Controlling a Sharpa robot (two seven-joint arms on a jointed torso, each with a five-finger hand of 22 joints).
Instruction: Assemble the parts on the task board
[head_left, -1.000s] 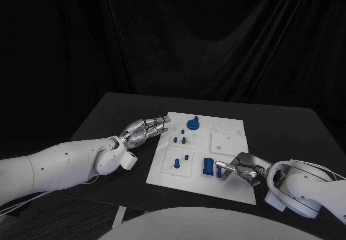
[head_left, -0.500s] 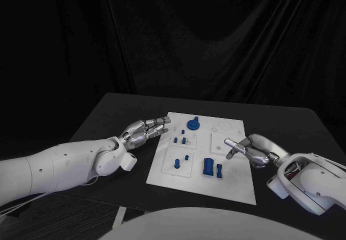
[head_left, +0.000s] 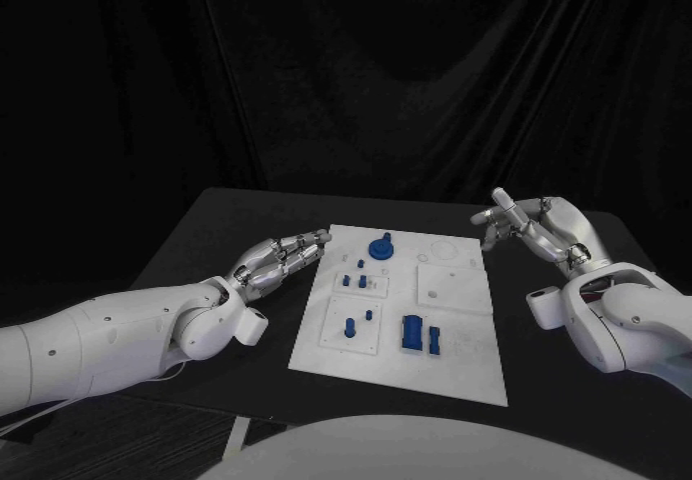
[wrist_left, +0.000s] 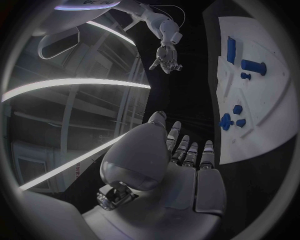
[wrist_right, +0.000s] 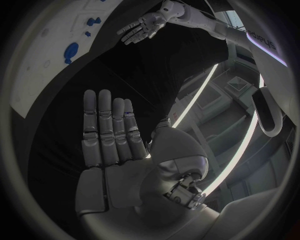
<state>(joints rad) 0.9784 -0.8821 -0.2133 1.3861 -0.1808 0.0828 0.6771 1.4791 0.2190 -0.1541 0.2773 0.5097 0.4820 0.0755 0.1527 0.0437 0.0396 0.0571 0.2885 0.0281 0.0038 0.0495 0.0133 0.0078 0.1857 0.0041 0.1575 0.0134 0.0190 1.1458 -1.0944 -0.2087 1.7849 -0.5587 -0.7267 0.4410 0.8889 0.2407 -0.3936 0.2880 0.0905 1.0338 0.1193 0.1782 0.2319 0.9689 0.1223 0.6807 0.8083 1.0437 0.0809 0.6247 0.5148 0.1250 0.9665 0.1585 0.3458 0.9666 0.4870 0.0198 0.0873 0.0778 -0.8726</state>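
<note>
Silver right hand (head_left: 537, 226) risen off task board (head_left: 454, 340), seemingly empty, fingers partly curled, left hand (head_left: 277, 259) unmoved, empty

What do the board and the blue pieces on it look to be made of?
The board looks like matte white plastic: flat, even, with shallow moulded recesses. The blue pieces seem solid plastic too, uniform in colour with a dull sheen; possibly printed, but I can't tell.

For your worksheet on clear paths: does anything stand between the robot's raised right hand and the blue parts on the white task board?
Nothing visible does. The right hand is raised beyond the task board's far right corner, holding nothing, with open space between it and the blue parts.
</note>
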